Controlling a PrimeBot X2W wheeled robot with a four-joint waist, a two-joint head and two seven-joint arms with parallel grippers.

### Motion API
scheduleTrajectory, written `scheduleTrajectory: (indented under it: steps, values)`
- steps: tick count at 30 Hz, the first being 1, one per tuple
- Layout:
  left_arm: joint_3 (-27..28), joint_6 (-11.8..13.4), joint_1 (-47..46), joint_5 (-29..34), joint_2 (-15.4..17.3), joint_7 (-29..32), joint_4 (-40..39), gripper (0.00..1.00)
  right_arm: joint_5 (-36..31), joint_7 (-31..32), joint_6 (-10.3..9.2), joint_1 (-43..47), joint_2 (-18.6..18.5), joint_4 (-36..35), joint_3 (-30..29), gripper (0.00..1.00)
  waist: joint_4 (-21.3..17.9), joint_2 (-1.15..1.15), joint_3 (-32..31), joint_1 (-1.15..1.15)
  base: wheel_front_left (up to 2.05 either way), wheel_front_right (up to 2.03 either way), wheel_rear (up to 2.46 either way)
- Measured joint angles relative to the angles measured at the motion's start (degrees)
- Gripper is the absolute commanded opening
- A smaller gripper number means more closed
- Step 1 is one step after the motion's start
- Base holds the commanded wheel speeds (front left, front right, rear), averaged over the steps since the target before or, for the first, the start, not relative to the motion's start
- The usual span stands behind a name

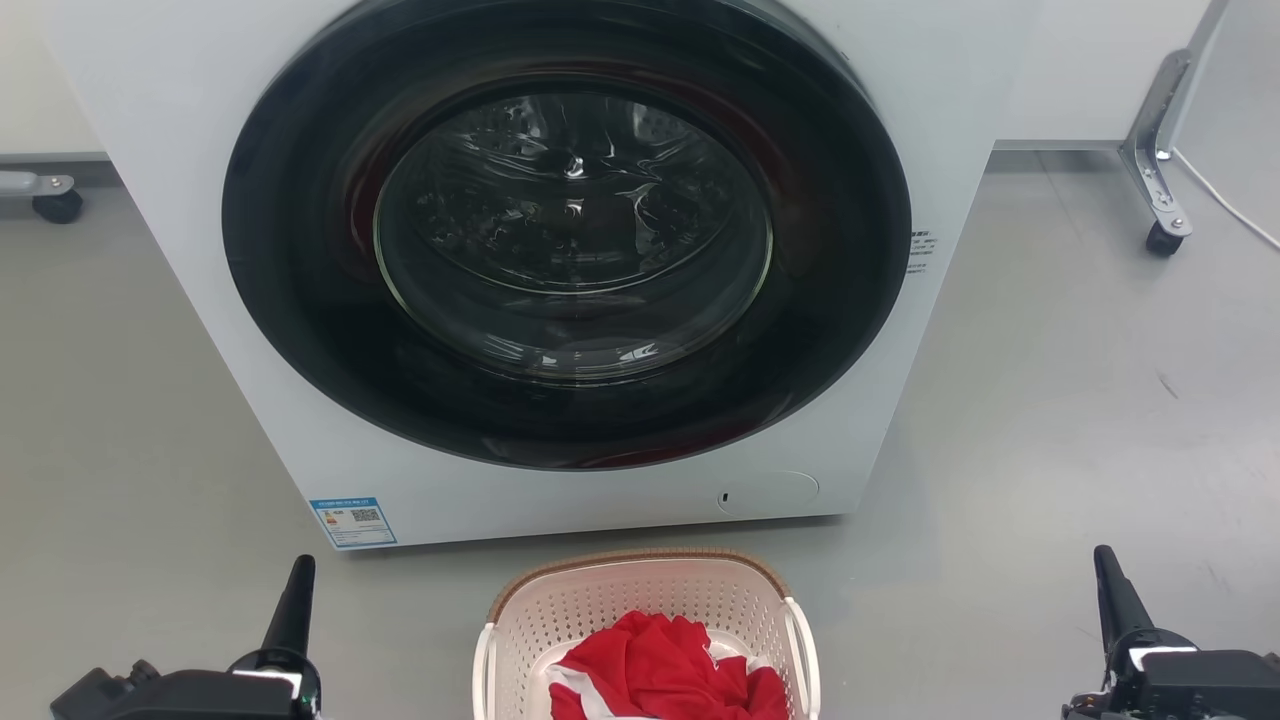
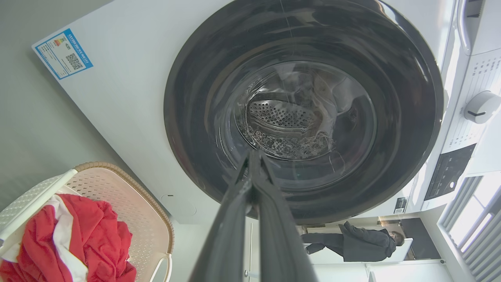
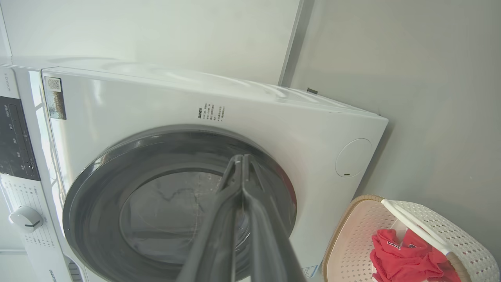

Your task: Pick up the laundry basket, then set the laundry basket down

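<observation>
The laundry basket [image 1: 640, 600], cream-white and perforated with a brown woven-look rim, sits on the floor just in front of the washer, at the bottom centre of the head view. Red and white cloth [image 1: 665, 670] fills it. It appears too at the lower left of the left wrist view [image 2: 129, 203] and the lower right of the right wrist view [image 3: 352, 239]. My left gripper [image 1: 298, 580] is shut and empty, well to the basket's left. My right gripper [image 1: 1108, 580] is shut and empty, well to its right. Both point toward the washer, fingertips pressed together [image 2: 253, 153] [image 3: 239, 157].
A white front-loading washer [image 1: 300, 400] with a closed dark round door [image 1: 570, 230] stands close behind the basket. A caster [image 1: 55, 205] sits at far left, a metal leg on a wheel [image 1: 1160, 190] and a white cable at far right. A person [image 2: 352, 243] stands beyond the washer.
</observation>
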Motion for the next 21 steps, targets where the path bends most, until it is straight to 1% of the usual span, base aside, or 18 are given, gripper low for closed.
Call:
scheduleTrajectory:
  steps: [10,14,21]
  values:
    - [1.9,-1.5,-0.8,-6.7,-0.7,1.8,1.1,0.0,6.8,1.8,1.38,-0.5,0.8,0.9,-2.4,0.0,0.0,0.0,-0.3,0.0,0.0,0.0,0.0]
    - [2.3,-1.7,-1.1,-8.2,-1.0,2.4,1.4,0.0,9.0,2.4,1.7,-0.9,1.0,1.1,-3.1,0.0,0.0,0.0,-0.4,0.0,0.0,0.0,0.0]
    - [2.5,-1.9,-1.1,-9.2,-1.1,2.5,1.5,0.0,9.3,2.5,1.91,-1.0,1.1,1.1,-3.2,0.0,0.0,0.0,-0.4,0.0,0.0,0.0,0.0]
